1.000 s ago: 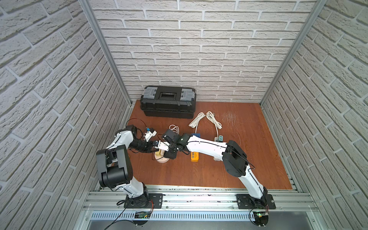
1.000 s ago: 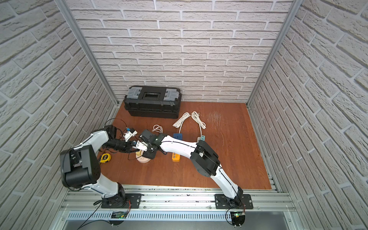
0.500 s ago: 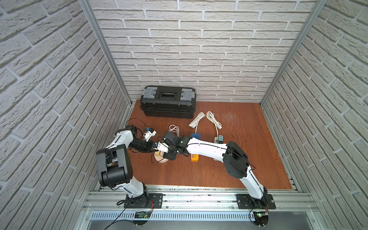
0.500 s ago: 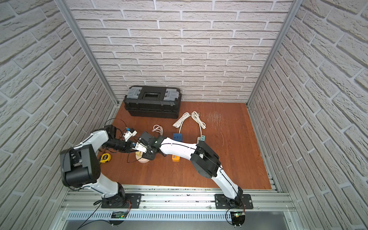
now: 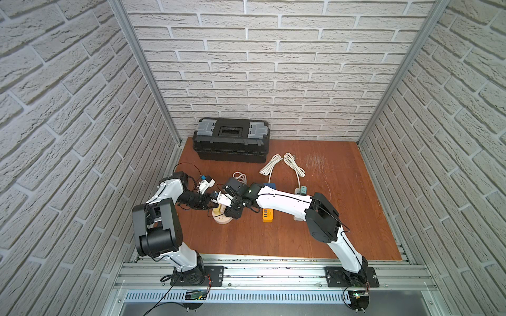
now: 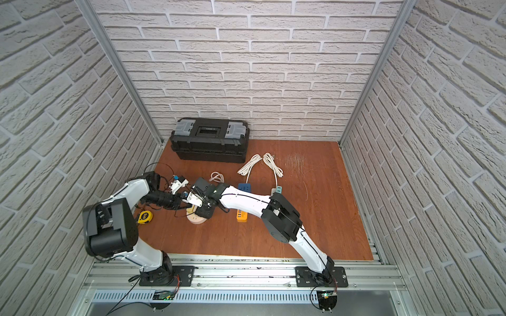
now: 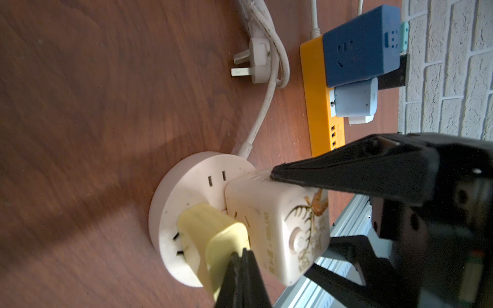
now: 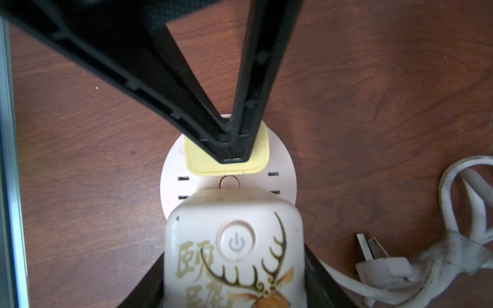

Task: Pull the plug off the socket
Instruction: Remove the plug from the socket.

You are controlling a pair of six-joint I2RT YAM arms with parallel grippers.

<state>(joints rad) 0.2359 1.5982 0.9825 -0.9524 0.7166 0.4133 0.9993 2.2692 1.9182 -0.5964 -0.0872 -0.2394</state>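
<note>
Right wrist view: right gripper (image 8: 233, 256) is clamped on the cream plug (image 8: 240, 210), seated in the round socket (image 8: 282, 165) on the table (image 8: 373, 80). Left gripper (image 8: 232, 154), jaws together, presses the yellow plug (image 8: 197, 165), bracing the socket. Next, likely a straight upward pull.

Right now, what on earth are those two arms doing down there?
They are working on unplugging something. The right gripper is clamped around a cream cube-shaped plug with a deer picture on it, which sits on a round white socket. The left gripper is shut and presses its tips on a yellow plug in the same socket, probably to hold the socket down. The cream plug does not look pulled free yet.
</note>
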